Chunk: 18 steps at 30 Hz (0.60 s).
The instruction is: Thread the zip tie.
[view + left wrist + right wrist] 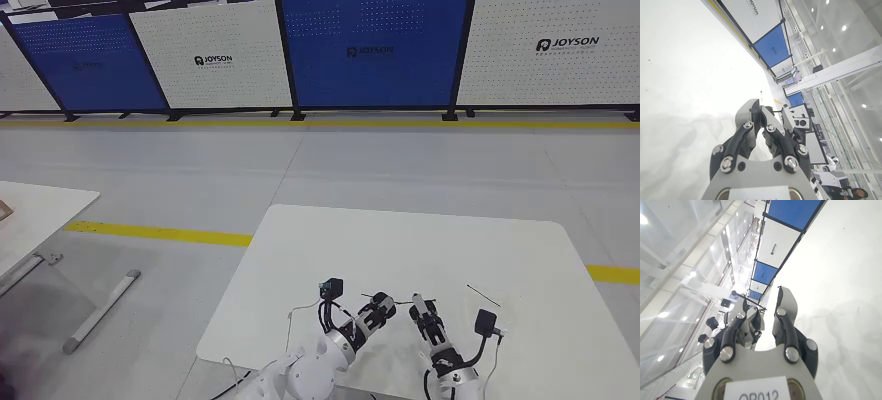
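Left wrist view: my left tool (759, 111) is clamped on the zip tie (734, 292), a thin, straight black strap held over the near side of the bench (420, 240). My right tool (762, 295) stands apart, just beside it. Threading looks unstarted. The next move, I judge, is to grip the free end and steer it into the head.

The thin black plastic zip tie (734, 293) shows dark between the silver-grey metal fingers of the left gripper (759, 107), which carry black links and black ribbed pads. The right gripper (762, 294) has the same colours. Beneath both lies the plain white table (400, 240). Beyond them stand blue and white dotted panels (375, 50).
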Motion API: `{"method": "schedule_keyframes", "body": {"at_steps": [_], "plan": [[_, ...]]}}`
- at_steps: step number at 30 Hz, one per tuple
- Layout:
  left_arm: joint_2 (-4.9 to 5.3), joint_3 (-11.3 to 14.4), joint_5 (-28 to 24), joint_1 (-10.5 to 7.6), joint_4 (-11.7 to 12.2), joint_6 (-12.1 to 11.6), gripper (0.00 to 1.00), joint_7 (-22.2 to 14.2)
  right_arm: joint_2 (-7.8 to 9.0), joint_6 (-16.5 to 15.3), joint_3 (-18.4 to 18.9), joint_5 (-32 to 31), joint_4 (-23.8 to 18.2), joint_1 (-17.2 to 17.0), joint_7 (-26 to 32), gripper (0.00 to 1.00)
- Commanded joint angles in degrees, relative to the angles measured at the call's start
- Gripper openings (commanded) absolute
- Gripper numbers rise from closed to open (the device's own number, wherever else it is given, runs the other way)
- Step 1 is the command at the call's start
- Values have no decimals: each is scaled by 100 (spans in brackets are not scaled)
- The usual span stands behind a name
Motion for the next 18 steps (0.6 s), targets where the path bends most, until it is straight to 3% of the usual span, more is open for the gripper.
{"method": "schedule_keyframes", "body": {"at_steps": [1,4,7,11,15,18], "plan": [[-6,3,-5,-4,6,12,0,10,-1,-24,15,-11,-8,-20,-21,24],[-11,4,-14,-5,6,10,0,6,-3,-38,32,-12,-16,-35,-21,24],[-14,2,-8,-1,4,3,0,-1,-7,-54,41,-7,-19,-42,-20,14],[-19,-5,-12,8,1,3,0,6,-13,-83,52,-15,-21,-54,-18,10],[-24,-13,-19,18,-3,-6,0,15,-19,-99,59,-17,-24,-66,-32,0],[-27,-18,-38,27,-5,-24,0,7,-24,-98,62,-24,-23,-70,-33,0]]}}
